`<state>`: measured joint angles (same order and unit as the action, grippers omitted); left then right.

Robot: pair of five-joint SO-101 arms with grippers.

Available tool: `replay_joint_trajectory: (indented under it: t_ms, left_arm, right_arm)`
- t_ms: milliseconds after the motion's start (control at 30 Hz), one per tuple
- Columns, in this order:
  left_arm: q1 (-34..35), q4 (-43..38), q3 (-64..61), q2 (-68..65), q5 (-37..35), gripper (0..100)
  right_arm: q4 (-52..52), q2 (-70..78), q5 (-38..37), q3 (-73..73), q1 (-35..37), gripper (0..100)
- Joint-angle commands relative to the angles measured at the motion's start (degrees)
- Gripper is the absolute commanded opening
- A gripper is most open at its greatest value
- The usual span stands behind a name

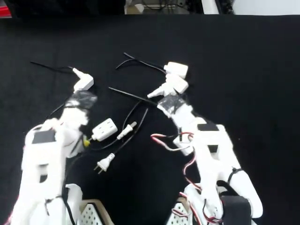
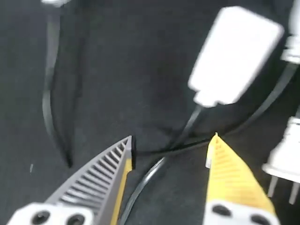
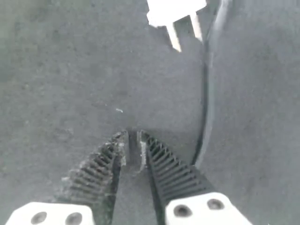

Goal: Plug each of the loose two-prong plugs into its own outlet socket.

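High view. Black cloth table (image 1: 243,70).

- White rectangular plastic outlet block (image 1: 104,129) lies left of centre. No plug is seated in it, as far as shows.
- Slim white two-prong plug (image 1: 126,131) lies just right of the outlet block. It is loose.
- Second white two-prong plug (image 1: 105,163) lies at lower centre, prongs toward lower left. Also loose.
- Upper white block (image 1: 177,69) sits right of centre near the top, with a lower white block (image 1: 177,85) touching it or nearly so. Cannot tell whether anything sits in their sockets.
- White corded piece (image 1: 83,83) at upper left. Kind unclear.

Left gripper (image 2: 172,140): one grey ribbed finger and one yellow-faced finger, spread wide and holding nothing. They straddle the thin black cord (image 2: 190,124) that leaves the outlet block, which lies just ahead of the tips.

Right gripper (image 3: 132,138): dark ribbed fingers pressed almost together, only a slit between them, pinching nothing. Ahead is a white plug end with bare prongs (image 3: 176,11), prongs pointing back toward the tips. Cannot tell which plug it is.

Handling, as judged:
- **Plugs:** light, hard and smooth, so apt to twist between the pads. The cords are limp but will drag and turn a lifted plug. Grip across the flat sides of the body, behind the prongs, never by the cord.
- **Outlet block:** also light, and likely to slide on the cloth when pushed. The other gripper should pin it by its narrow sides, clear of the socket face.
- **Prongs:** thin. They must meet the slots square or they will skate off.
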<state>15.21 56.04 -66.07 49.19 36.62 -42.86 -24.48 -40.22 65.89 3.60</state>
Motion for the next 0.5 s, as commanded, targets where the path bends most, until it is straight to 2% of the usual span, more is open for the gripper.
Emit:
replay_joint_trajectory:
  t_ms: [0, 200, 333, 467]
  left_arm:
    - [5.8, 0.0, -3.9, 10.5, -4.0, 26]
    - [10.9, 0.3, -14.9, 27.3, -8.6, 26]
    - [16.2, 0.4, -21.1, 38.4, -11.6, 26]
    - [19.1, 3.4, -24.8, 47.4, -12.9, 26]
  right_arm:
    - [0.0, -1.5, -9.0, -3.5, 4.8, 1.1]
    - [-10.5, -1.5, -14.1, -11.5, 17.6, 1.9]
    - [-15.0, -1.1, -18.2, -18.8, 21.7, 2.5]
    - [-21.8, -0.9, -25.6, -25.0, 24.2, 14.0]
